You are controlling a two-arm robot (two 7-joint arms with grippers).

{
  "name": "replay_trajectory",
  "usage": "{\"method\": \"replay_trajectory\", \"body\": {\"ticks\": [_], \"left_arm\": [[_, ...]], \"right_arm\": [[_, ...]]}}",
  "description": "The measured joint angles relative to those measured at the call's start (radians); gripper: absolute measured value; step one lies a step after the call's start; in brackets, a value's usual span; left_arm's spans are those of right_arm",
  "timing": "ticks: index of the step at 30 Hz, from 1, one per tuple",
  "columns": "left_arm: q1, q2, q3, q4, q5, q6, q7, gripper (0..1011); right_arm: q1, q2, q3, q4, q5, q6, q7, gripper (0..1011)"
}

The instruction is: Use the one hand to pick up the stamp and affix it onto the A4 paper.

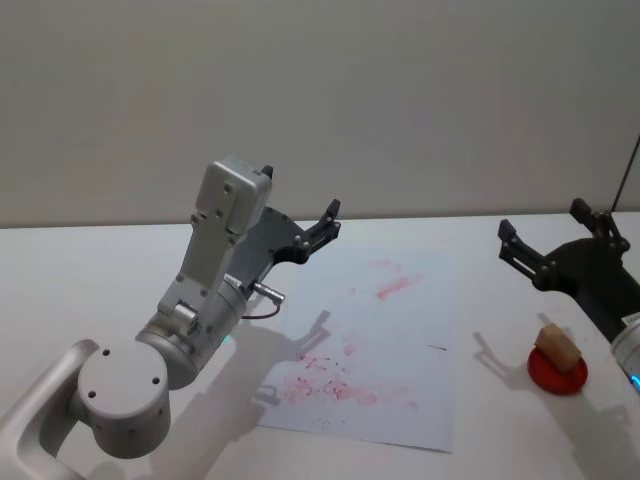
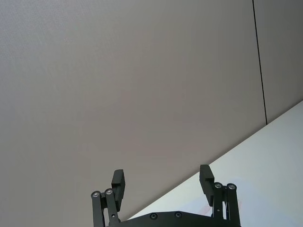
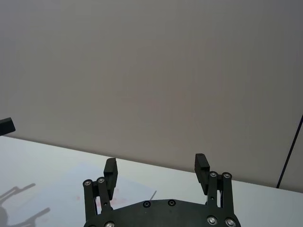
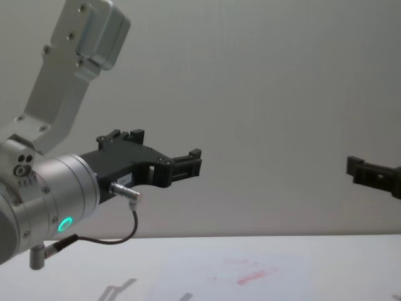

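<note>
The head view looks down onto the desk [image 1: 90,270] and A4 paper [image 1: 400,340]; the chest view sits low, facing level across the desk toward the wall [image 4: 282,94], close behind the left end effector [image 4: 191,164]; each wrist view peers past its own fingers [image 2: 118,182] at that wall; head and chest share the paper's red marks [image 1: 395,287].

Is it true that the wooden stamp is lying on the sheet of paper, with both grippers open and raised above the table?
Not quite. The head view shows the stamp standing on a round red pad to the right of the A4 paper, not on the sheet. The rest holds: the left gripper and the right gripper are both open and raised above the table.
</note>
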Motion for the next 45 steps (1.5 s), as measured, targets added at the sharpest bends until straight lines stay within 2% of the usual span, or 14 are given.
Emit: {"method": "replay_trajectory", "body": {"ticks": [9, 20, 28, 37, 45], "left_arm": [[0.000, 0.000, 0.000, 0.000, 0.000, 0.000, 0.000, 1001], [0.000, 0.000, 0.000, 0.000, 0.000, 0.000, 0.000, 1001], [0.000, 0.000, 0.000, 0.000, 0.000, 0.000, 0.000, 1001], [0.000, 0.000, 0.000, 0.000, 0.000, 0.000, 0.000, 1001], [0.000, 0.000, 0.000, 0.000, 0.000, 0.000, 0.000, 1001]], "right_arm": [[-0.031, 0.043, 0.028, -0.016, 0.021, 0.026, 0.000, 1001], [-0.122, 0.125, 0.074, -0.062, 0.056, 0.105, -0.014, 1001], [-0.177, 0.167, 0.091, -0.079, 0.057, 0.162, -0.011, 1001], [-0.187, 0.176, 0.085, -0.070, 0.021, 0.210, 0.016, 1001], [-0.147, 0.149, 0.063, -0.032, -0.031, 0.250, 0.050, 1001]]}}
